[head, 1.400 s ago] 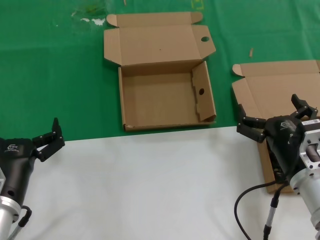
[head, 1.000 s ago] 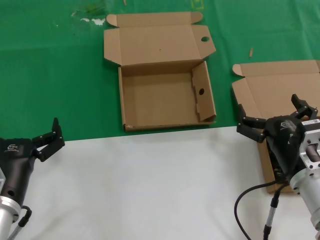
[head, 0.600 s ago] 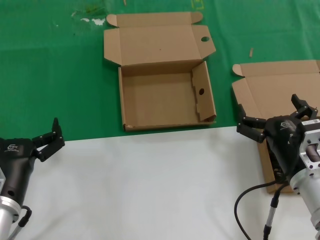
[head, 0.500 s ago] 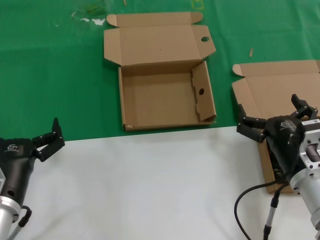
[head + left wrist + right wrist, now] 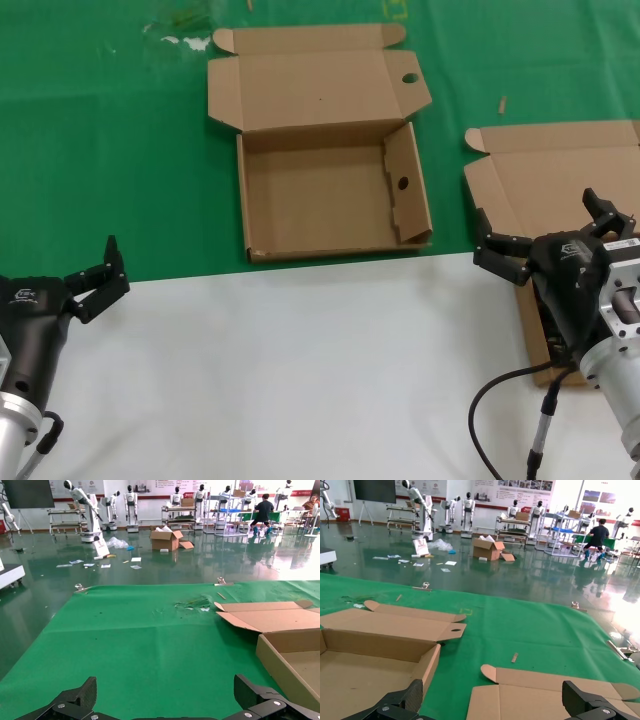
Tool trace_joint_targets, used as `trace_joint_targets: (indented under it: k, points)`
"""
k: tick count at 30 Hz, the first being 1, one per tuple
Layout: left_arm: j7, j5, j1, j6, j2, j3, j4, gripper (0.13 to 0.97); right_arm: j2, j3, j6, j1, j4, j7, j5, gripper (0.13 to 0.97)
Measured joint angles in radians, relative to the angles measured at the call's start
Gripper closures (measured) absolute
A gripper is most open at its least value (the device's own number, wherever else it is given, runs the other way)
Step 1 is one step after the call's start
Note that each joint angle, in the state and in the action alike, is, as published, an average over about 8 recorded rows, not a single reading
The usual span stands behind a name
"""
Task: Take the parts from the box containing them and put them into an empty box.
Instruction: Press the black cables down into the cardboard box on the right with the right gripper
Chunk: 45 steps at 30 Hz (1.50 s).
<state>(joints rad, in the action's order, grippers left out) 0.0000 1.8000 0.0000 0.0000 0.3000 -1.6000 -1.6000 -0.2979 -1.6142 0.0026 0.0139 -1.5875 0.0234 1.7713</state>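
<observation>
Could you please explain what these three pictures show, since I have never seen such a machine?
This is a two-armed robot. The wide picture comes from its head, looking down; the other two come from cameras on its wrists. On the green and white table surface lies an open, empty brown cardboard box with a round hole in its lid flap. A second brown cardboard box sits to the robot's right, partly hidden by the arm. The left end effector waits over the table's left side; the right end effector hovers over the second box. Both are open and hold nothing.
</observation>
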Motion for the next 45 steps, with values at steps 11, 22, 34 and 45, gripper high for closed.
trace_joint_targets:
  k: [11,22,34,45]
  points:
    - [0.0,0.0,0.0,0.0,0.0,0.0,0.0,0.132,-0.003,-0.004,0.001,-0.001,0.001,0.005,-0.005,0.129]
    - [0.0,0.0,0.0,0.0,0.0,0.0,0.0,0.132,-0.053,-0.041,0.111,-0.016,0.016,0.206,-0.065,0.129]
    - [0.0,0.0,0.0,0.0,0.0,0.0,0.0,0.132,-0.251,-0.044,0.272,-0.163,-0.102,0.546,0.061,0.129]
    - [0.0,0.0,0.0,0.0,0.0,0.0,0.0,0.132,-0.472,-0.094,0.351,-0.329,-0.197,0.688,0.206,0.129]
